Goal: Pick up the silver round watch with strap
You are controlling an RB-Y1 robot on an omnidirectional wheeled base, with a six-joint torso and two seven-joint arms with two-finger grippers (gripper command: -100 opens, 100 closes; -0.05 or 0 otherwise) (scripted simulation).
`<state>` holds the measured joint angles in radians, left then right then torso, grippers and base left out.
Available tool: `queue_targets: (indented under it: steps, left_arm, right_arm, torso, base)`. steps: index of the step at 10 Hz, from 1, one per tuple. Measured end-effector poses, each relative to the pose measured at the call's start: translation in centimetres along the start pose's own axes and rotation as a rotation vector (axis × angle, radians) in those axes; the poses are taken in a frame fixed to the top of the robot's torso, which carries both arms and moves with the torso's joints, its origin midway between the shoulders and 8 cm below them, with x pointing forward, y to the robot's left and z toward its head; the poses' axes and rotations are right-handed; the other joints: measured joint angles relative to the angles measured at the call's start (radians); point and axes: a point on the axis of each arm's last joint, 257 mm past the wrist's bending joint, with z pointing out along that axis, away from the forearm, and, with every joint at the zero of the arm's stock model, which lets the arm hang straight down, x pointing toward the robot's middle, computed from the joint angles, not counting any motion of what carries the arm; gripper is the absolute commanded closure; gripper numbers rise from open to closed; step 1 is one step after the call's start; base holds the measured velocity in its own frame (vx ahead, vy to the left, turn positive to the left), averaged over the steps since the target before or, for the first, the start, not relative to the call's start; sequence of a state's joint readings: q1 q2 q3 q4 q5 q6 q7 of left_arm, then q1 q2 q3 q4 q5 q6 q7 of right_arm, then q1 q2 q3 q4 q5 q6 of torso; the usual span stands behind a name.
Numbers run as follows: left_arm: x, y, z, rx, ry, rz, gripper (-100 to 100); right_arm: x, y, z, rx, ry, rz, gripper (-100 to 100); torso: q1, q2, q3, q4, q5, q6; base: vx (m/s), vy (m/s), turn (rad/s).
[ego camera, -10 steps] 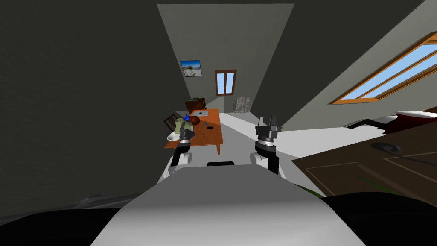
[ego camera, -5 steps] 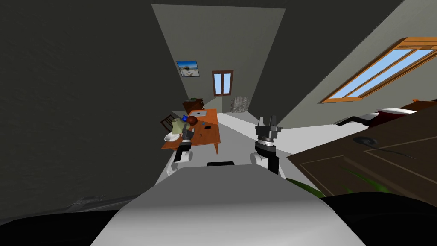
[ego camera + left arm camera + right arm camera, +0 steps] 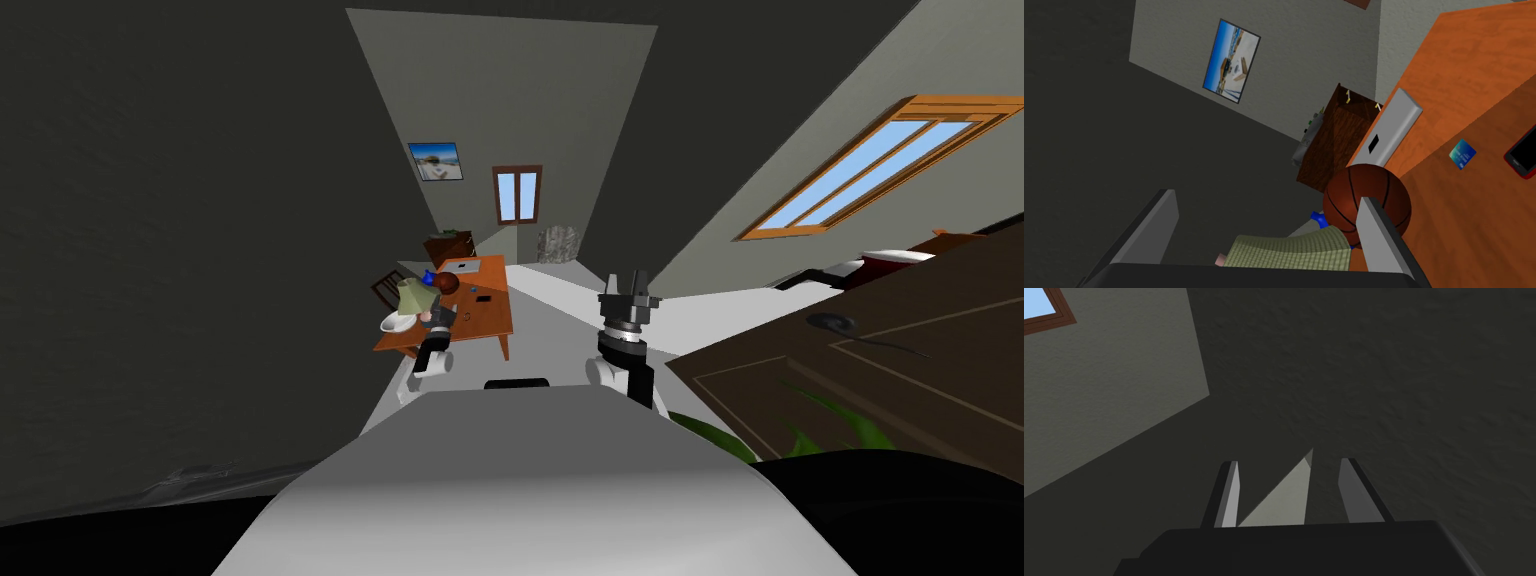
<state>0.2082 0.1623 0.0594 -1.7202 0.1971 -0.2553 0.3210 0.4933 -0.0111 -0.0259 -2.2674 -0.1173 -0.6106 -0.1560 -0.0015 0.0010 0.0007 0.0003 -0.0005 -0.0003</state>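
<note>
So, L gripper (image 3: 1266, 196) gapes toward basketball (image 3: 1351, 190) on orange table (image 3: 1474, 65); R gripper (image 3: 1288, 462) spread.

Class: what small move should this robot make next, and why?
Probably drive closer to the orange table: it seems beyond reach, the open left gripper faces the basketball, and the small items on it are too tiny to identify.

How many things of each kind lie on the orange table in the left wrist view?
Basketball: 1
Grey slab: 1
Blue card: 1
Red-edged phone: 1
Green checked lampshade: 1
Small blue thing, mostly hidden: 1
Total: 6
</note>
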Motion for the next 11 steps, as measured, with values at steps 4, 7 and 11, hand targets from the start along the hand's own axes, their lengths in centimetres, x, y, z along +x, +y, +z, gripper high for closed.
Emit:
queue_targets:
  steps: [4, 7, 11]
  left_arm:
    - [-2.6, 3.2, 0.6, -0.066, -0.061, -0.061, -100]
    - [-4.4, 5.8, 1.4, -0.115, -0.113, -0.121, -100]
    - [-6.8, 8.8, 2.1, -0.179, -0.185, -0.202, -100]
  right_arm:
    - [0.0, 0.0, 0.0, 0.0, 0.0, 0.0, 0]
    - [0.0, 0.0, 0.0, 0.0, 0.0, 0.0, 0]
    - [0.0, 0.0, 0.0, 0.0, 0.0, 0.0, 0]
  torso:
    - [0.001, 0.0, 0.0, 0.0, 0.0, 0.0]
    - [0.0, -0.001, -0.001, 0.0, 0.0, 0.0]
    - [0.001, -0.002, -0.001, 0.0, 0.0, 0.0]
  base:
    - [-0.009, -0.025, -0.031]
    - [0.004, -0.024, -0.018]
    - [0.009, -0.017, -0.011]
